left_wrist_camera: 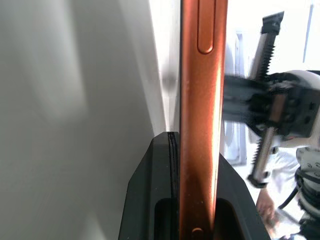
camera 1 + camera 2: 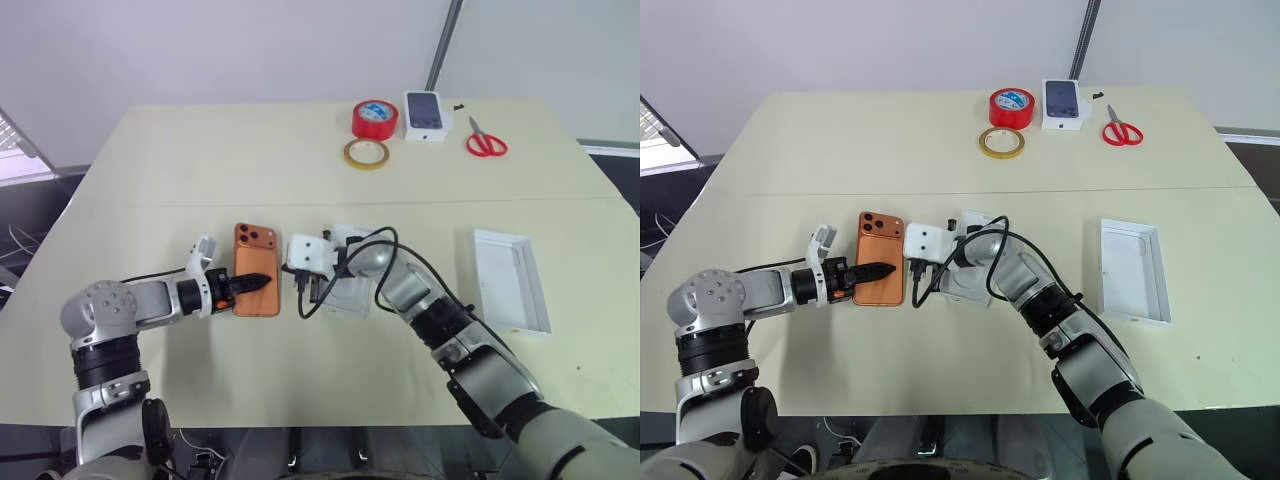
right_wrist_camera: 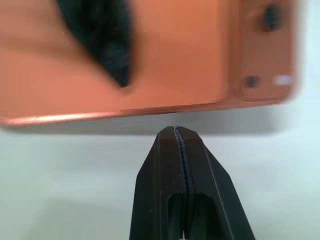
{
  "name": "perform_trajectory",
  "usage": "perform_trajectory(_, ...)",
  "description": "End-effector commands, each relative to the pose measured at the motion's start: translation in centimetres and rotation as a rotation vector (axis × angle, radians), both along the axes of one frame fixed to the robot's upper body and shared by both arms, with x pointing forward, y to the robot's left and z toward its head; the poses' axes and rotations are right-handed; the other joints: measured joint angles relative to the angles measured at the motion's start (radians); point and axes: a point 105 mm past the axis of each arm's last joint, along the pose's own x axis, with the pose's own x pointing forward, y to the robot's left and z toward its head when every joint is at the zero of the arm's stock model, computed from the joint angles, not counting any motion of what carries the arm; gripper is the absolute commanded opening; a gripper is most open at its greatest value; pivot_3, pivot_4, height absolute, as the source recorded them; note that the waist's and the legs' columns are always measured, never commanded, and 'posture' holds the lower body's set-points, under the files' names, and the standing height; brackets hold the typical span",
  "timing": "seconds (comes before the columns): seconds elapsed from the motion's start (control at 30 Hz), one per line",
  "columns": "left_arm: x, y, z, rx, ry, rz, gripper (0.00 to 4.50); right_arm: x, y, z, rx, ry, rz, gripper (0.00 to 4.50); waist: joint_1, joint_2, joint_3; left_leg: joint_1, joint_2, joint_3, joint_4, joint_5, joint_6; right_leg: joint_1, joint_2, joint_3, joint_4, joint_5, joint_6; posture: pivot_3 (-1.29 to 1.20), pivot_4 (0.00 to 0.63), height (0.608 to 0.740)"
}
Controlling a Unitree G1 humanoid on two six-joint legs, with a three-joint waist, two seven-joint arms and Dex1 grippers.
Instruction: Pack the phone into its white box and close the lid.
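A: So, starting at the left: the left gripper point(image 2: 262, 282) has its jaws clenched on the phone point(image 2: 256, 268), one finger lying across the orange back. The wrist view shows the thin edge of the phone pinched between the two pads.

B: Is the phone off the counter point(image 2: 200, 160)?

A: Hard to say. It looks flat or barely raised. The grip sits on one long edge near the lower end, so I'd guess the far end, where the cameras are, could sag or swing once it comes up. A smooth metal edge between narrow pads may also slide out.

B: And the right gripper point(image 2: 302, 285)?

A: Just right of the phone, jaws pressed together on nothing, tips aimed at the phone's side. If it nudges now, it could twist the phone in the left grip or push it loose.

B: Where's the white box point(image 2: 347, 290)?

A: Under the right wrist, just beside the phone and partly hidden by the arm and its cable. That worries me: the arm is over the place the phone has to go, so it could knock the tray or block the drop.

B: The lid point(image 2: 511, 279)?

A: Well off to the right, lying open side up. It needs flipping later; a poor pinch on its thin wall could drop it.
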Motion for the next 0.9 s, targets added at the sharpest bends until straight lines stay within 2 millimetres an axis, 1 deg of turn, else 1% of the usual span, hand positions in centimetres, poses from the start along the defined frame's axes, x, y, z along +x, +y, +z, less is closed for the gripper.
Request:
perform_trajectory(0.03, 0.2, 0.0, 1.2, -0.076, -0.031, 0.011, 0.00, -1.0, -0.6, 4.5, 0.244, 0.083, 0.050, 0.25, 0.001, -0.001, 0.001, -0.002, 0.000, 0.000, 0.000, 0.000, 0.000, -0.002, 0.000, 0.000, 0.000, 0.000, 0.000, 0.00, 0.150, 0.740)
perform_trajectory(0.07, 0.3, 0.1, 1.3, -0.078, -0.035, 0.024, 0.00, -1.6, -1.3, 5.0, 0.280, 0.111, 0.076, 0.53, 0.003, -0.002, 0.001, -0.003, 0.000, 0.000, 0.000, 0.000, 0.000, -0.003, 0.000, 0.000, 0.000, 0.000, 0.000, 0.00, 0.150, 0.740)
perform_trajectory(0.13, 0.6, 0.3, 1.5, -0.054, -0.069, 0.042, 0.00, -3.4, -2.7, 5.5, 0.312, 0.143, 0.156, 1.34, 0.006, -0.002, 0.001, -0.004, 0.000, 0.000, 0.000, 0.000, 0.000, -0.004, 0.000, 0.000, 0.000, 0.000, 0.000, 0.00, 0.150, 0.740)
perform_trajectory(0.17, 0.7, 0.3, 1.7, -0.059, -0.090, 0.051, 0.00, -4.1, -3.4, 5.3, 0.299, 0.144, 0.169, 1.84, 0.005, -0.002, 0.001, -0.004, 0.000, -0.001, 0.000, 0.000, 0.000, -0.004, 0.000, 0.000, 0.000, 0.000, 0.000, 0.00, 0.150, 0.740)
perform_trajectory(0.27, 1.3, 0.2, 2.4, -0.046, -0.170, 0.079, 0.00, -6.0, -5.8, 2.7, 0.119, 0.112, 0.202, 3.33, 0.006, -0.003, 0.002, -0.005, 0.000, -0.001, -0.001, 0.000, 0.000, -0.004, 0.000, 0.000, -0.002, 0.000, 0.000, 0.00, 0.150, 0.740)
perform_trajectory(0.3, 1.4, 0.1, 2.6, -0.056, -0.193, 0.087, 0.00, -6.6, -6.5, 2.1, 0.086, 0.120, 0.204, 3.33, 0.005, -0.003, 0.002, -0.005, 0.000, -0.001, -0.001, 0.000, 0.000, -0.004, 0.000, 0.000, -0.002, 0.000, 0.000, 0.00, 0.150, 0.740)
perform_trajectory(0.33, 1.4, 0.0, 2.7, -0.051, -0.206, 0.083, 0.00, -7.1, -6.8, 1.9, 0.082, 0.143, 0.206, 3.33, 0.003, -0.003, 0.002, -0.005, 0.000, -0.001, -0.001, 0.000, 0.000, -0.004, 0.000, 0.000, -0.002, 0.000, 0.000, 0.00, 0.150, 0.740)
perform_trajectory(0.37, 1.5, 0.0, 2.8, -0.052, -0.210, 0.082, 0.00, -7.4, -7.2, 1.7, 0.077, 0.132, 0.204, 3.33, 0.000, -0.003, 0.003, -0.005, 0.000, 0.000, -0.001, 0.000, 0.000, -0.004, 0.000, 0.000, -0.002, 0.000, 0.000, 0.00, 0.150, 0.740)
perform_trajectory(0.5, 1.5, 0.1, 2.5, -0.026, -0.207, 0.072, 0.00, -7.4, -8.5, 0.2, 0.050, 0.052, 0.111, 3.33, -0.001, -0.004, 0.003, -0.003, 0.003, 0.000, -0.002, -0.001, 0.001, -0.005, 0.002, 0.000, 0.000, 0.000, 0.000, 0.00, 0.150, 0.740)
perform_trajectory(0.57, 1.6, 0.1, 2.4, -0.024, -0.204, 0.074, 0.00, -7.8, -8.6, -0.8, 0.016, 0.021, 0.109, 3.33, 0.002, -0.004, 0.003, -0.003, 0.003, 0.000, -0.002, 0.000, 0.000, -0.005, 0.002, 0.000, 0.000, 0.000, 0.000, 0.00, 0.150, 0.740)
perform_trajectory(0.67, 1.9, 0.0, 2.3, -0.019, -0.207, 0.074, 0.00, -7.7, -8.3, -1.3, 0.035, -0.008, 0.085, 3.33, 0.004, -0.006, 0.004, -0.004, 0.003, 0.001, -0.002, 0.001, -0.002, -0.005, 0.002, 0.000, -0.001, 0.000, 0.000, 0.00, 0.150, 0.740)
perform_trajectory(0.77, 1.9, -0.2, 2.4, -0.017, -0.207, 0.063, 0.00, -7.7, -8.7, -2.4, 0.007, -0.029, 0.077, 2.51, 0.005, -0.007, 0.005, -0.004, 0.003, 0.001, -0.002, 0.001, -0.002, -0.005, 0.002, 0.000, -0.001, 0.000, 0.000, 0.00, 0.150, 0.740)
perform_trajectory(0.83, 1.9, -0.2, 2.4, -0.011, -0.210, 0.058, 0.00, -7.7, -8.8, -2.7, 0.000, -0.034, 0.067, 1.56, 0.005, -0.007, 0.005, -0.004, 0.003, 0.001, -0.002, 0.001, -0.002, -0.005, 0.002, 0.000, -0.001, 0.000, 0.000, 0.00, 0.150, 0.740)
perform_trajectory(0.87, 2.0, -0.2, 2.4, -0.011, -0.212, 0.057, 0.00, -7.8, -8.8, -2.7, 0.004, -0.032, 0.071, 0.94, 0.005, -0.007, 0.005, -0.004, 0.003, 0.001, -0.002, 0.001, -0.002, -0.005, 0.002, 0.000, -0.001, 0.000, 0.000, 0.00, 0.150, 0.740)
perform_trajectory(0.9, 2.0, -0.1, 2.4, -0.008, -0.214, 0.057, 0.00, -7.7, -8.8, -2.6, 0.013, -0.037, 0.068, 0.50, 0.005, -0.007, 0.005, -0.004, 0.003, 0.001, -0.002, 0.001, -0.002, -0.005, 0.002, 0.000, -0.001, 0.000, 0.000, 0.00, 0.150, 0.740)
